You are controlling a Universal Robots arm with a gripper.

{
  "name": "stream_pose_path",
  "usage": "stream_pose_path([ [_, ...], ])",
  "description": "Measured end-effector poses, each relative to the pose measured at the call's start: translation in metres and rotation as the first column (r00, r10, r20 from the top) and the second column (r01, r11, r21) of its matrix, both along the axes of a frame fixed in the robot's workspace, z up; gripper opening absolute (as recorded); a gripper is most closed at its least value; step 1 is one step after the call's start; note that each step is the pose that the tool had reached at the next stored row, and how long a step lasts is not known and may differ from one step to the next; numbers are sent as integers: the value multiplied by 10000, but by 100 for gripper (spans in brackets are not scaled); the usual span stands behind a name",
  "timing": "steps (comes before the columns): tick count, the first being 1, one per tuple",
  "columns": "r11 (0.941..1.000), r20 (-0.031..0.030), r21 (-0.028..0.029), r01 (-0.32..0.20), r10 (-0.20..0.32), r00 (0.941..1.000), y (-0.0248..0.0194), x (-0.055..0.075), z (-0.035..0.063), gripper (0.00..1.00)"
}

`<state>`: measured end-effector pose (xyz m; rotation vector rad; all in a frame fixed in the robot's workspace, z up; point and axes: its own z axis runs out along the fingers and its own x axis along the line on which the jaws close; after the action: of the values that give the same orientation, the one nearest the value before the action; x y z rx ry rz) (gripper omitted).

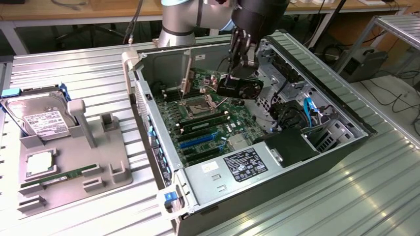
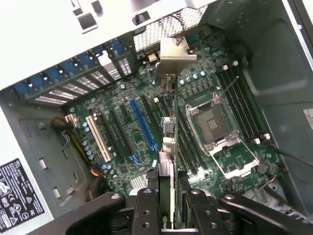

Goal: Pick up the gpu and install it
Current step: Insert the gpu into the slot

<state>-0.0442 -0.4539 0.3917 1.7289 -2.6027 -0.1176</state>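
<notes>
My gripper [image 1: 241,63] reaches down into the open computer case [image 1: 328,98] and is shut on the gpu [image 1: 239,86]. The gpu is a black card with a round fan, held in the air above the green motherboard [image 1: 217,125] without touching it. In the wrist view the gpu [image 2: 167,142] appears edge-on, running from between my black fingers [image 2: 146,208] to its silver end bracket [image 2: 173,53]. It hangs between the blue slot [image 2: 142,125] and the CPU socket [image 2: 212,122]. The gripper [image 2: 168,208] clamps the card's middle.
A power supply [image 1: 246,162] fills the near end of the case, with cables [image 1: 308,110] along the exterior view's right wall. On the exterior view's left, a grey fixture [image 1: 78,162] holds a hard drive [image 1: 43,118], a CPU [image 1: 38,163] and a green RAM stick [image 1: 56,178].
</notes>
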Motion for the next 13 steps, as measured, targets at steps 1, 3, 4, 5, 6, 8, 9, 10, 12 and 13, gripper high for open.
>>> stream_pose_path([
  [1, 9998, 0, 1, -185, 185, 9998, 0, 0, -3, 26],
  [3, 9983, 0, 0, -585, 585, 9983, 0, 0, -9, 26],
  [4, 9972, 0, 0, -754, 754, 9972, 0, 0, -10, 26],
  [5, 9955, 0, 0, -948, 948, 9955, 0, 0, -11, 26],
  [6, 9931, 0, 0, -1177, 1177, 9931, 0, 0, -13, 26],
  [8, 9873, 1, 1, -1586, 1586, 9873, 0, 0, -15, 26],
  [9, 9835, 0, 0, -1807, 1807, 9835, 0, 0, -15, 26],
  [10, 9804, 0, 0, -1973, 1973, 9804, 0, 0, -16, 26],
  [12, 9726, 0, 0, -2324, 2324, 9726, 0, 0, -17, 26],
  [13, 9630, 0, 0, -2694, 2694, 9630, 0, 0, -18, 26],
])
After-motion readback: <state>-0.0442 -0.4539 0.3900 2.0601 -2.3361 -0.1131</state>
